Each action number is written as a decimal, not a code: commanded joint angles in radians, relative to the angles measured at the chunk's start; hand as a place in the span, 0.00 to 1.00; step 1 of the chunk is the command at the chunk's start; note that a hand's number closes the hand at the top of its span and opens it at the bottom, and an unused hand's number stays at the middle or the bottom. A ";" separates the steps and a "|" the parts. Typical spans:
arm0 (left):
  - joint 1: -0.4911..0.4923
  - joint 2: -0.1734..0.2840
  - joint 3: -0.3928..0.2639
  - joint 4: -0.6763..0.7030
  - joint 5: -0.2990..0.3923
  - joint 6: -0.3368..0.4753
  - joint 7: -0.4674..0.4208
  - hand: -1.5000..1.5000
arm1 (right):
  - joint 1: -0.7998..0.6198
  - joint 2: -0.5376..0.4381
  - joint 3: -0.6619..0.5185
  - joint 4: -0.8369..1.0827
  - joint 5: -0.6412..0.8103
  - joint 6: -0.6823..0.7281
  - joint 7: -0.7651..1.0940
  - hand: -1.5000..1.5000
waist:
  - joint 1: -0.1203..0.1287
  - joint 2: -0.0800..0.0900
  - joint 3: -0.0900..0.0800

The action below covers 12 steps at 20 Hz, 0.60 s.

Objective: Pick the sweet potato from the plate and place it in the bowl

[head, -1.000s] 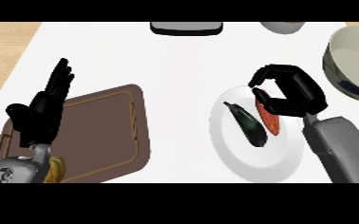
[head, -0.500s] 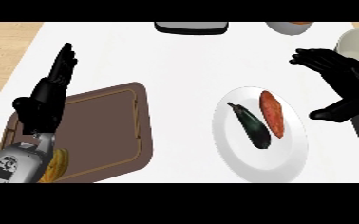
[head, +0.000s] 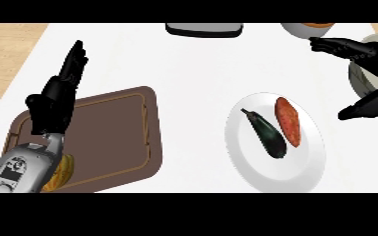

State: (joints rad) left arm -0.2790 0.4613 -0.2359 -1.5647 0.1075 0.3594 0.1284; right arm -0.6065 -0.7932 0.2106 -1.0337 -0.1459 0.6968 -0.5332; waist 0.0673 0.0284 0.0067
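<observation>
Left robot hand point(head: 55, 97) flat — right robot hand point(head: 353, 50) spread.

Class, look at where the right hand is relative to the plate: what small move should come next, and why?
Probably bring the right hand back left and down over the sweet potato. The hand is open at the view's right edge, off the plate, and holds nothing, while the sweet potato lies on the plate beside the eggplant, so it is not yet grasped.

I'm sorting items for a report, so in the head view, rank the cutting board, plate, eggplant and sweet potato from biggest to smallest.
1. Cutting board
2. Plate
3. Eggplant
4. Sweet potato, only slightly shorter than the eggplant, so that last pair is close.
</observation>
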 commanded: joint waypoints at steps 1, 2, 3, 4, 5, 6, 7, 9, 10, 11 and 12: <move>-0.027 -0.020 -0.017 -0.007 -0.021 0.014 0.022 0.50 | -0.072 -0.045 0.088 0.015 0.148 0.122 -0.180 0.00 | 0.005 -0.005 -0.001; -0.019 -0.007 -0.001 -0.004 -0.006 0.002 0.029 0.50 | -0.044 -0.040 0.134 -0.012 0.193 0.101 -0.217 0.00 | 0.005 -0.004 -0.001; -0.029 -0.007 0.002 0.020 -0.014 -0.003 0.004 0.50 | -0.076 -0.030 0.155 -0.003 0.212 0.089 -0.219 0.00 | 0.002 -0.003 -0.003; -0.019 -0.003 0.004 0.006 -0.008 -0.008 0.013 0.50 | -0.075 -0.034 0.176 0.020 0.242 0.071 -0.249 0.00 | 0.007 -0.004 -0.002; -0.013 -0.016 -0.002 0.038 -0.011 -0.010 -0.006 0.50 | -0.118 -0.010 0.199 0.010 0.237 0.078 -0.229 0.00 | 0.003 -0.005 -0.004; -0.019 -0.001 0.002 -0.011 -0.007 -0.009 0.035 0.50 | -0.109 -0.028 0.214 0.044 0.256 0.078 -0.268 0.00 | 0.014 -0.006 -0.002; 0.009 -0.014 -0.005 0.005 -0.029 0.010 0.001 0.50 | -0.092 -0.026 0.258 -0.003 0.276 0.080 -0.270 0.00 | -0.008 -0.013 -0.004; -0.020 -0.016 0.016 0.039 -0.008 -0.006 0.010 0.50 | -0.106 -0.004 0.307 0.022 0.313 0.046 -0.306 0.00 | -0.009 -0.007 -0.004; -0.033 -0.003 0.006 -0.012 -0.024 0.001 0.049 0.50 | -0.129 -0.024 0.320 0.039 0.316 0.066 -0.311 0.00 | -0.001 -0.012 -0.003; -0.003 -0.014 0.005 0.006 -0.019 -0.008 0.003 0.50 | -0.111 -0.022 0.350 0.040 0.351 0.023 -0.356 0.00 | -0.003 -0.009 -0.004; 0.011 -0.034 -0.008 0.003 -0.049 0.031 0.007 0.50 | -0.128 0.001 0.366 0.028 0.348 0.021 -0.331 0.00 | -0.015 -0.015 -0.005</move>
State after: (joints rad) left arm -0.2869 0.4468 -0.2332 -1.5569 0.0858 0.3627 0.1408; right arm -0.7068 -0.8092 0.5059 -1.0351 0.1427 0.5825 -0.6873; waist 0.0633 0.0191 0.0031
